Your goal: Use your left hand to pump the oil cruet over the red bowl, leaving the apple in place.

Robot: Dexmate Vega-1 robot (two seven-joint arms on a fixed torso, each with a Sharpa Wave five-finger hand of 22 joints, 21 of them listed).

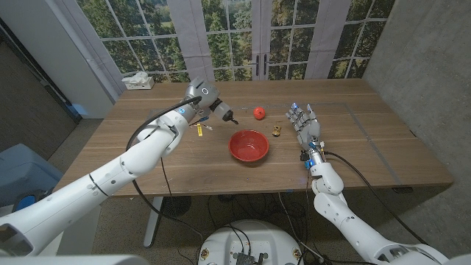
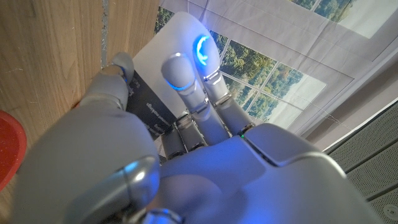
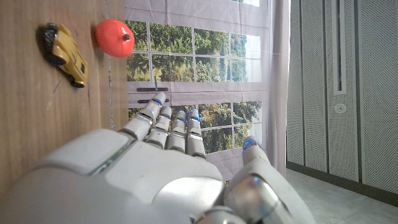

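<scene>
Centrally, the red bowl (image 1: 249, 146) sits apart from apple (image 1: 259, 112) and table (image 1: 383, 158) edges.

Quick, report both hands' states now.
Left hand: holding the oil cruet.
Right hand: open, holding nothing.

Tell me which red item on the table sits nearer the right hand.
The apple: the small round one beyond the red bowl, beside the toy car, closer to the right hand.
</scene>
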